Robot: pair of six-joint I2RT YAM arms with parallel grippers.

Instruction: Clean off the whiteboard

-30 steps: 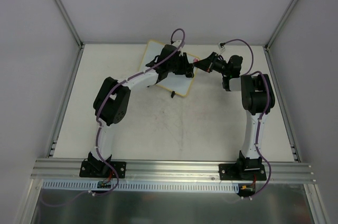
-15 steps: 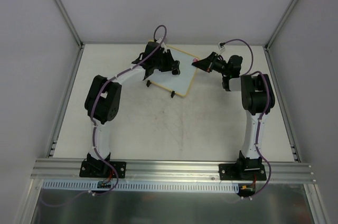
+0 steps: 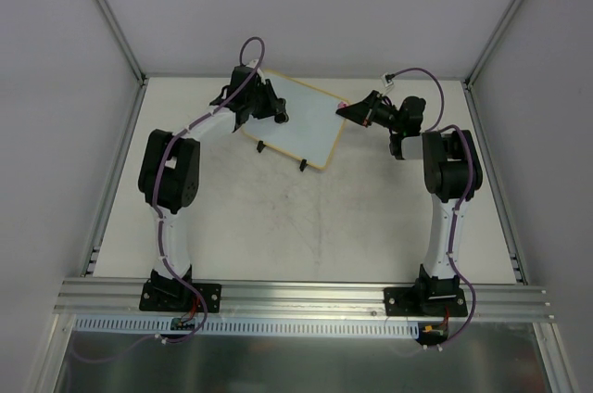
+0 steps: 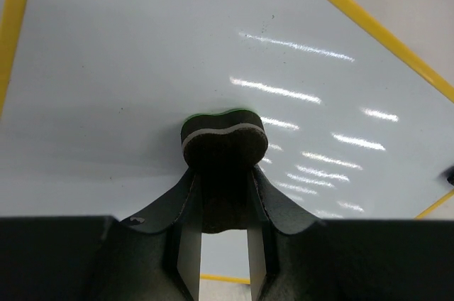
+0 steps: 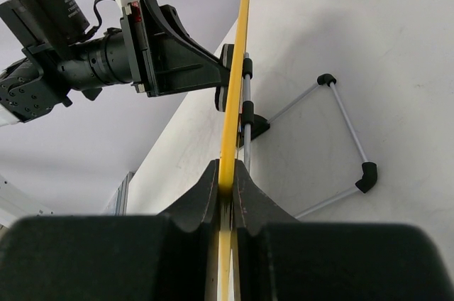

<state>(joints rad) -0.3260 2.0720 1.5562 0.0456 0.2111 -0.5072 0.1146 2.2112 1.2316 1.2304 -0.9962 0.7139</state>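
The whiteboard point(image 3: 306, 129), white with a yellowish frame, stands tilted on its black feet at the back of the table. My left gripper point(image 3: 275, 113) is at the board's upper left part, shut on a dark felt eraser point(image 4: 223, 138) that presses against the white surface point(image 4: 142, 52). The eraser has a white and a green layer. My right gripper point(image 3: 345, 110) is shut on the board's right edge, its fingers point(image 5: 209, 184) clamping the yellow frame point(image 5: 234, 88). The surface seen from the left wrist shows only tiny specks.
The board's wire stand with black feet point(image 5: 365, 173) rests on the table behind it. Grey enclosure walls with metal posts point(image 3: 111, 18) close in the table on three sides. An aluminium rail point(image 3: 306, 296) runs along the near edge.
My left gripper has slid the eraser leftward across the board, from near its right side to its upper left part. The right gripper has stayed put on the edge.
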